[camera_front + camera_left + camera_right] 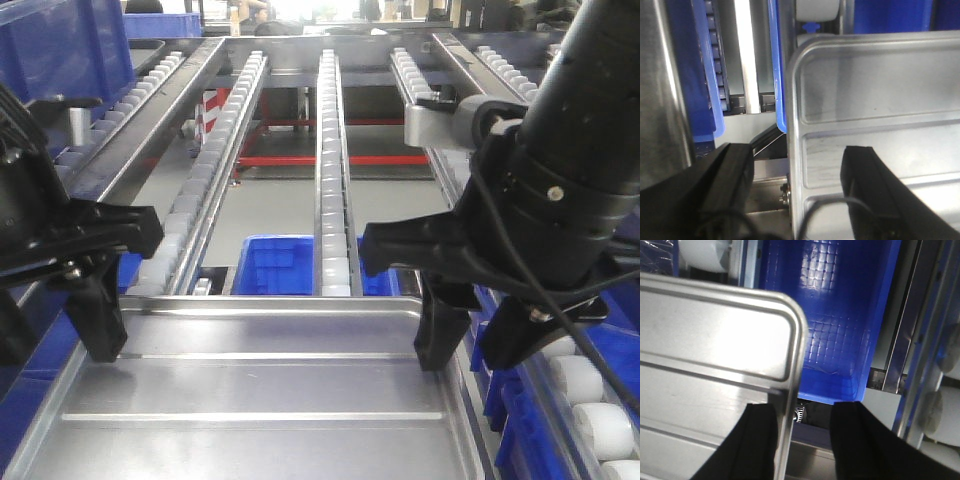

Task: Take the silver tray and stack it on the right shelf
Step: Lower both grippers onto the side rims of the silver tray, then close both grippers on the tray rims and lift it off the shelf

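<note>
The silver tray (250, 390) lies flat at the bottom of the front view, with two long ridges across its floor. My left gripper (55, 330) stands open astride the tray's left rim (792, 150), one finger (870, 190) over the floor and the other outside. My right gripper (475, 345) is open astride the right rim (792, 370). Its inner finger (757, 440) is close to the rim, and its outer finger hangs clear. White rollers of the right shelf (590, 400) run along the tray's right side.
Roller lanes (335, 200) and steel rails stretch away ahead of the tray. A blue bin (275, 262) sits below the tray's far edge, its gridded floor (840, 315) showing in the right wrist view. Another blue bin (60, 50) stands at the far left.
</note>
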